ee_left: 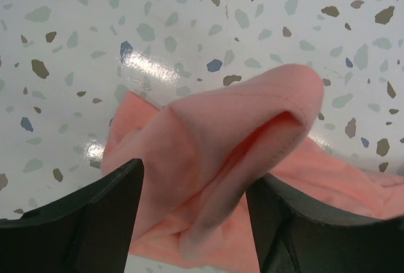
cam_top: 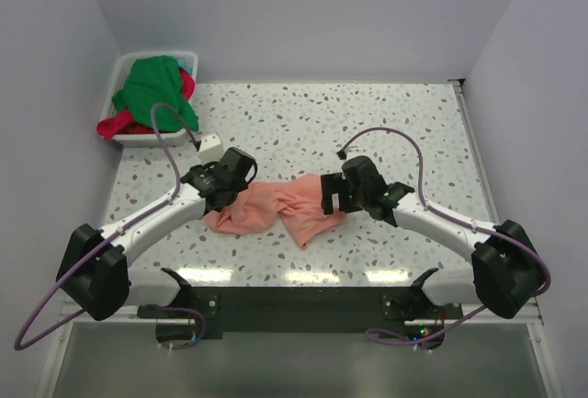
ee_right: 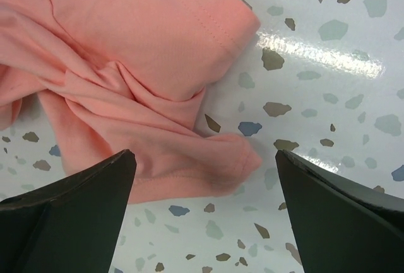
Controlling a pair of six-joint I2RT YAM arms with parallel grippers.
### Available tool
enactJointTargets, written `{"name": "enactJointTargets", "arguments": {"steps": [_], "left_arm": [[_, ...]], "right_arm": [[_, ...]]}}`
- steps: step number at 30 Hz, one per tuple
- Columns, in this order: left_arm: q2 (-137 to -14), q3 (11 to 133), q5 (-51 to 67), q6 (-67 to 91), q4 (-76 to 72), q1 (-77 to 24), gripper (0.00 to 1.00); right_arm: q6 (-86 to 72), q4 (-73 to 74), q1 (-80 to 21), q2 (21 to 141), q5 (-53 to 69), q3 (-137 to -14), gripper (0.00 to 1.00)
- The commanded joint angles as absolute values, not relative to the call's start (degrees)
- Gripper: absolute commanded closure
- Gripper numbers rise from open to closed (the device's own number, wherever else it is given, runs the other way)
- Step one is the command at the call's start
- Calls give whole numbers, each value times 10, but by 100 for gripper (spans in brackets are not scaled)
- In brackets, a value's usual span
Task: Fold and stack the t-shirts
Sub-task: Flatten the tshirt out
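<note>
Salmon-pink t-shirt [cam_top: 276,210] sends a raised fold between the spread fingers of the left gripper [ee_left: 192,181]; the right gripper [ee_right: 205,154] gapes wide over its right hem, gripping nothing. It lies crumpled mid-table [cam_top: 367,122]. Far left, the green t-shirt [cam_top: 156,85] and red-magenta t-shirt [cam_top: 115,126] fill the white tub [cam_top: 123,71]

Salmon-pink t-shirt [cam_top: 276,210] twisted on table [cam_top: 367,122]; green t-shirt [cam_top: 156,85] (over red-magenta one [cam_top: 115,126]) heaped in tub [cam_top: 184,54].
</note>
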State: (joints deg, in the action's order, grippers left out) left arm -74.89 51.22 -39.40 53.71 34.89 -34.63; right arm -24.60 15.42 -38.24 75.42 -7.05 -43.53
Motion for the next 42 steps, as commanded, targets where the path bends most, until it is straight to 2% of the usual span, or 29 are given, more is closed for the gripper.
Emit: {"name": "enactJointTargets", "arguments": {"steps": [1,6,15,18,19,21,22,25,28,29,31,32,35,42], "left_arm": [[-723,493,-369,522,329,-356,30],[-723,483,-374,542,347,-382,35],[-724,478,-385,553,343,-383,37],[-729,478,-387,553,343,-383,39],[-729,477,-388,553,343,-383,39],[-729,477,-390,554,345,-383,41],[-729,477,-391,555,345,-383,42],[-729,478,-401,557,352,-383,50],[-729,481,-413,557,354,-383,63],[-729,484,-415,557,354,-382,71],[-729,487,-420,555,352,-382,78],[-733,491,-420,555,351,-382,86],[-743,500,-422,555,354,-381,100],[-738,524,-449,563,381,-381,100]], "right_arm": [[-249,135,-387,752,-64,-426,4],[-260,130,-388,762,-74,-410,24],[-262,91,-388,793,-62,-397,32],[-262,87,-388,807,-57,-401,47],[-262,88,-388,810,-55,-403,62],[-262,93,-388,814,-55,-408,83],[-264,98,-388,814,-58,-410,100],[-266,125,-388,799,-82,-418,100],[-265,169,-388,757,-133,-432,100],[-259,181,-388,744,-147,-441,100],[-255,217,-388,703,-190,-452,100],[-251,232,-388,692,-200,-464,100],[-238,274,-387,654,-255,-489,100],[-221,338,-386,626,-357,-533,100]]}}
